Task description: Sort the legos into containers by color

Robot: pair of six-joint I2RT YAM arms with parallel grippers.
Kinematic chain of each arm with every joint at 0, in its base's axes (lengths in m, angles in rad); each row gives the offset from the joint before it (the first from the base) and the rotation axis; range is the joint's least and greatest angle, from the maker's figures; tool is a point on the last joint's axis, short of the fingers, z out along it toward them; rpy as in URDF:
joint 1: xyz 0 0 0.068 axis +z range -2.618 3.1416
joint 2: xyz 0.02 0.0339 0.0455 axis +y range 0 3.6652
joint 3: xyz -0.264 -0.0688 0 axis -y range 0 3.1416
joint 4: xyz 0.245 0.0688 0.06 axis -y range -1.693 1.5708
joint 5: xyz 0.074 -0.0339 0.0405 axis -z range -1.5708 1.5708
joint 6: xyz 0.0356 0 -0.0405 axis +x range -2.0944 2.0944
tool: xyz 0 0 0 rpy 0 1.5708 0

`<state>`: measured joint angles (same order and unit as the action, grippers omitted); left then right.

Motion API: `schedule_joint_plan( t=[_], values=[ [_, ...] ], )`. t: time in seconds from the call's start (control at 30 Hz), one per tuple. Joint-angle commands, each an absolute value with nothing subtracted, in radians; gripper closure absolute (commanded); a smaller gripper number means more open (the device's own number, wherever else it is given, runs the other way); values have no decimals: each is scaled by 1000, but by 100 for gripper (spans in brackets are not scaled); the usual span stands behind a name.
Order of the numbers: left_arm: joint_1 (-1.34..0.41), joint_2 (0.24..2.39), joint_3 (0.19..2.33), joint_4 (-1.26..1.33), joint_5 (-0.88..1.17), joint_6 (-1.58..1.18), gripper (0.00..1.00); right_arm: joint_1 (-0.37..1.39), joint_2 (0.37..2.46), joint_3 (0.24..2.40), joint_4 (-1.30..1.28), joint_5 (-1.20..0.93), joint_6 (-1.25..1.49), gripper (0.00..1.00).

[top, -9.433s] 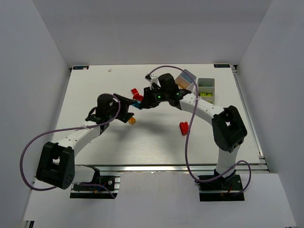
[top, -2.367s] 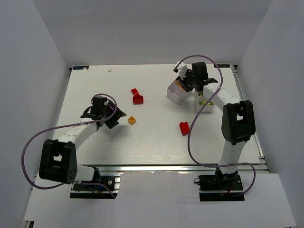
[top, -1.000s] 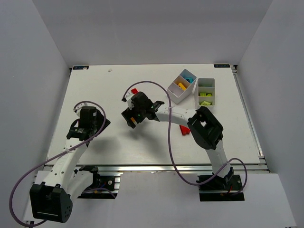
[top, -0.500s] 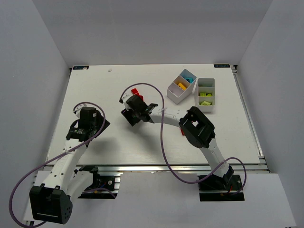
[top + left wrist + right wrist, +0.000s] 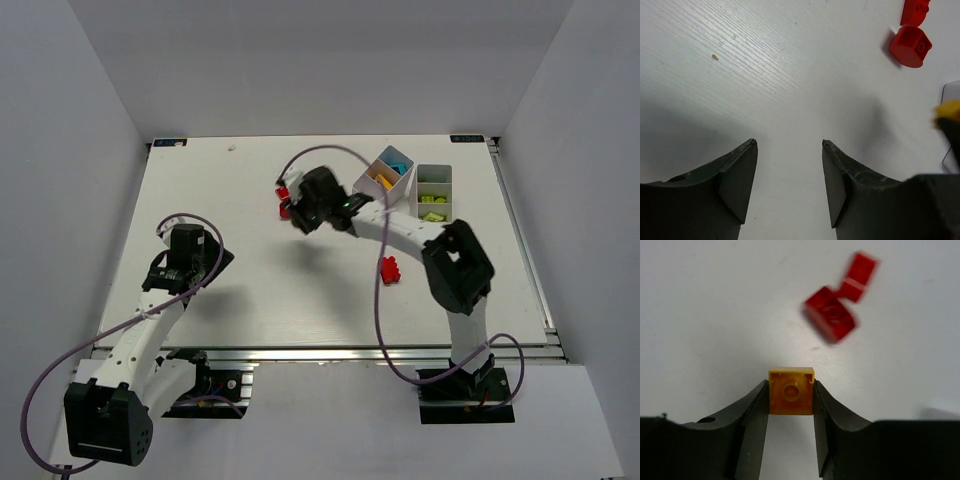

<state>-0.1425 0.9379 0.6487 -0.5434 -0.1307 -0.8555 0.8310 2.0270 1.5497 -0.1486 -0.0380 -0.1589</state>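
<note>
An orange lego is pinched underside-up between the fingers of my right gripper, which is shut on it above the table. In the top view the right gripper hovers beside two red legos; the wrist view shows them blurred. Another red lego lies near the table's middle. My left gripper is open with only bare table between its fingers, and it sits low at the left. Two white containers stand at the back right: a tilted one holding yellow, orange and cyan bricks, and one holding lime bricks.
The right arm's purple cable loops over the table's back half. The table's metal rail runs along the near edge. Grey walls enclose the sides and back.
My right gripper has shut on the orange lego and carried it up and toward the back right, next to the red legos. The left arm has moved left and slightly down.
</note>
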Motion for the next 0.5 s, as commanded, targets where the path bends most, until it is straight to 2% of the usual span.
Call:
schedule_joint_plan(
  t=[0.0, 0.3, 0.47],
  values=[
    [-138, 954, 627, -480, -97, -867, 36, 677, 1873, 1542, -87, -83, -302, 100],
    [-138, 1014, 627, -419, -63, -862, 36, 444, 1876, 1591, -120, 75, -419, 100],
    [-137, 1038, 630, -402, -51, -861, 36, 400, 1904, 1601, -121, 89, -445, 99]
  ],
)
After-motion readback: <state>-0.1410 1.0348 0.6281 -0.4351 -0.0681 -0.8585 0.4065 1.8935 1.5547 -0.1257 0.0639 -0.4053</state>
